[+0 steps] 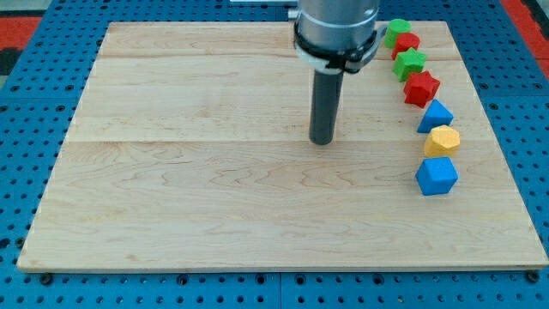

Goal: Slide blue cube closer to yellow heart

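The blue cube (pixel 437 176) lies near the board's right edge, at the lower end of a line of blocks. A yellow block (pixel 443 141) lies just above it, almost touching; its shape looks more like a hexagon than a heart. My tip (pixel 322 141) rests on the wooden board near its middle, well to the left of both blocks and touching none.
Above the yellow block the line runs on: a blue triangular block (pixel 435 115), a red star (pixel 421 87), a green star (pixel 409 63), a red block (pixel 406 43) and a green block (pixel 396 30). The board (pixel 214 189) lies on blue pegboard.
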{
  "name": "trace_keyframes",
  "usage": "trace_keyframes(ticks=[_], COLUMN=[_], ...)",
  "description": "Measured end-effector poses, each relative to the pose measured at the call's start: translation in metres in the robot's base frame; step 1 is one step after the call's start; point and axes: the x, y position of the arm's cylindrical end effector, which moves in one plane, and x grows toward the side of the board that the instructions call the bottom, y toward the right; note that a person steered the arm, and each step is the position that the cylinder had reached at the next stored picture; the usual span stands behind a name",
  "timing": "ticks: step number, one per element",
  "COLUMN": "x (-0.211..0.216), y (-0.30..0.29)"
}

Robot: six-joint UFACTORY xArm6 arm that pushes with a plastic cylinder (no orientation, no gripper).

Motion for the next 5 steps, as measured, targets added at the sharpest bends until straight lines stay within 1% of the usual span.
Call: trace_keyframes(ticks=[1,2,3,4,5], x=[-0.007,0.089,0.158,0.160,0.137], y=[-0.006,0.005,0.079,0.169,0.203])
